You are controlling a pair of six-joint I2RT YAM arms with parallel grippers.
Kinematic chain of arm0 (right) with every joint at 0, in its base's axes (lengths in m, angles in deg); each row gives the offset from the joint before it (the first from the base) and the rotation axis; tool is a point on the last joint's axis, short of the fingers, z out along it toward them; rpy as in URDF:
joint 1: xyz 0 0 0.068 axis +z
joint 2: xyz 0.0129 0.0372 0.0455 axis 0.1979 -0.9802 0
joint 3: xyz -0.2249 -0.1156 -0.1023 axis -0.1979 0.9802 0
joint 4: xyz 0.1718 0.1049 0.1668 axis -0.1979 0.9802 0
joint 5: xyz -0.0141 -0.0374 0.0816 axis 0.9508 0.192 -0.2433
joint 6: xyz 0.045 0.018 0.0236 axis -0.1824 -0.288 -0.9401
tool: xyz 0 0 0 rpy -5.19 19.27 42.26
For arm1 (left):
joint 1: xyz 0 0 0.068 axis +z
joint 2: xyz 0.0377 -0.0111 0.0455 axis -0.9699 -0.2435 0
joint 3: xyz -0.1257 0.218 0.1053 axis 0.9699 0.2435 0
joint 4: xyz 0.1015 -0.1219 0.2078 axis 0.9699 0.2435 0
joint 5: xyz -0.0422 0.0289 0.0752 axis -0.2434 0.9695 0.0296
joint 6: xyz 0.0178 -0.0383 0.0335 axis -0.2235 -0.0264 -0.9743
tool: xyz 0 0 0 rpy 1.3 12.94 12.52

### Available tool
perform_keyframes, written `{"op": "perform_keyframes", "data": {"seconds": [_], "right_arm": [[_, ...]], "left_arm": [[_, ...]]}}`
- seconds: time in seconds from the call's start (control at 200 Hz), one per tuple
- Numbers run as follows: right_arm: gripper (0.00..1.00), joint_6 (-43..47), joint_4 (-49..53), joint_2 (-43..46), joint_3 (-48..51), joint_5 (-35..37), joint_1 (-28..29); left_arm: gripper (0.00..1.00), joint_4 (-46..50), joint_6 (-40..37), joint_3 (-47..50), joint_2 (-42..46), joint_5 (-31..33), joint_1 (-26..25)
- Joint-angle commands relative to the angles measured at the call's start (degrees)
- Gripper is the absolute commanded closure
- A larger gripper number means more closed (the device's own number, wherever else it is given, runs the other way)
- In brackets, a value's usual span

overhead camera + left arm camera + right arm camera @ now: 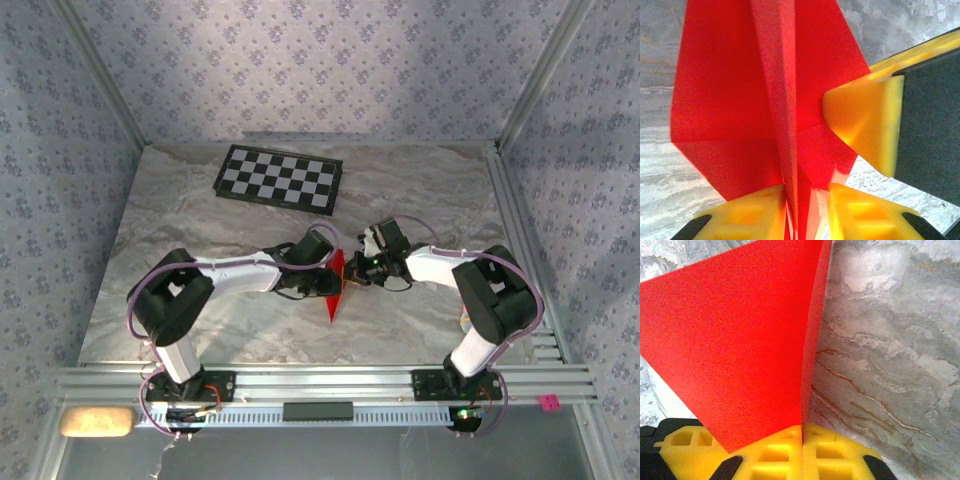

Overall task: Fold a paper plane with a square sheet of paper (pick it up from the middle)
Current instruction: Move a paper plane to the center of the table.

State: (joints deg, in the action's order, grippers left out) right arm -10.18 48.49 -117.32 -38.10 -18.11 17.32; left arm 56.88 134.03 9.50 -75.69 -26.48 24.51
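Top view, paper: red paper (334, 300), folded to a slim point, at mid-counter between the two arms, well apart from the checkerboard (280, 178).
Top view, long axis: far-to-near over the grey counter (420, 200), tip toward the arm bases.
Top view, tools: left tool (322, 280) at the paper's left flank, right tool (352, 272) at its right flank; both at the paper, neither nearer.

Left wrist, paper: raised centre crease running straight away from the lens, a wing spread to each side.
Left wrist, own tool: narrow, yellow fingers (747, 217) either side of the crease ridge; left one touching it, full clamp impossible to tell.
Left wrist, other tool: yellow pad of the right tool pressing into the right wing from the side.

Right wrist, own tool: closed flat on the paper's edge, sheet rising upright from the pinch.
Right wrist, surroundings: bare counter to the right of the sheet.

Judgement, next move: likely a press along the crease; depends on the ridge staying in line with the left tool's gap while the right tool holds the wing.
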Motion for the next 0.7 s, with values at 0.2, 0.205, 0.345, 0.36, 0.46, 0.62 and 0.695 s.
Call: {"op": "perform_keyframes", "data": {"seconds": [0.2,0.205,0.345,0.36,0.46,0.62,0.695], "right_arm": [[0.99,-0.7,0.2,-0.5,0.7,-0.6,-0.5],[0.99,-0.7,0.2,-0.4,0.7,-0.6,-0.5],[0.99,-0.7,0.2,-0.6,0.7,-0.5,-0.5],[0.99,-0.6,0.2,-0.6,0.7,-0.5,-0.5],[0.99,-0.6,0.1,-0.6,0.8,-0.6,-0.4],[0.99,-0.8,0.1,-0.5,0.8,-0.4,-0.5],[0.99,-0.8,0.0,-0.4,1.0,-0.3,-0.5]], "left_arm": [[0.81,2.6,-1.0,-1.9,-1.2,2.0,-0.6],[0.81,2.6,-1.0,-1.9,-1.2,2.0,-0.6],[0.80,2.5,-1.1,-2.2,-1.6,2.2,-0.7],[0.80,2.4,-1.1,-2.2,-1.7,2.2,-0.8],[0.79,2.5,-1.3,-2.6,-2.2,1.9,-0.8],[0.77,2.0,-1.1,-2.7,-2.7,1.5,-0.9],[0.77,1.9,-1.2,-2.9,-2.9,1.5,-1.0]]}}
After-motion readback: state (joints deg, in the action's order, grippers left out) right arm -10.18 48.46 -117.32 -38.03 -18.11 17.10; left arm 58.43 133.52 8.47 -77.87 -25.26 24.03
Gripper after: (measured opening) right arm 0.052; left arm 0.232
